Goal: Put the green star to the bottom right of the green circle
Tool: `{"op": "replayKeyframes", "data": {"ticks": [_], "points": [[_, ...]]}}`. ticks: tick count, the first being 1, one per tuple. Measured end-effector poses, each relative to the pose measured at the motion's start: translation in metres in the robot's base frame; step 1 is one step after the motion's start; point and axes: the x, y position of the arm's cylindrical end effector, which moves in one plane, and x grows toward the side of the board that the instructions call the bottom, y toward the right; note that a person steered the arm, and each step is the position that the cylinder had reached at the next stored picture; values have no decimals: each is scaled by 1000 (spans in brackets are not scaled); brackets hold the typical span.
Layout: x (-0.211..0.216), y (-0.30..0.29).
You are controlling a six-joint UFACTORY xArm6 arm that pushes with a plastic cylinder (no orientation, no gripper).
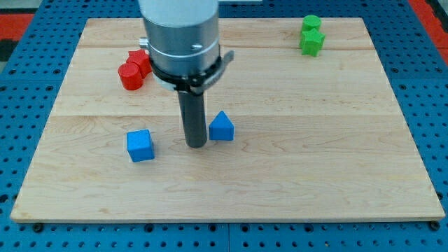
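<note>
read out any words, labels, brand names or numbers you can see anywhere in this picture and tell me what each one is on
None: no readable text shows on the wooden board, the blue pegboard around it, the arm's grey housing, or any of the red, green and blue blocks.

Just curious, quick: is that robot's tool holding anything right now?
No grasping tool: only a rod, holding nothing.
My tip rests on the board between the blue cube and blue triangle block.

arm [180,31]: silver-grey cylinder | collar: black clamp ring | my tip [195,145]: straight dark rod
</note>
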Motion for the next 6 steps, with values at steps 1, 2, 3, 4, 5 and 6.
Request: {"op": "replayKeyframes", "data": {"ticks": [1,2,3,4,5,6], "points": [[-19,56],[-19,127],[-59,154],[-119,224],[-181,282],[-252,309]]}}
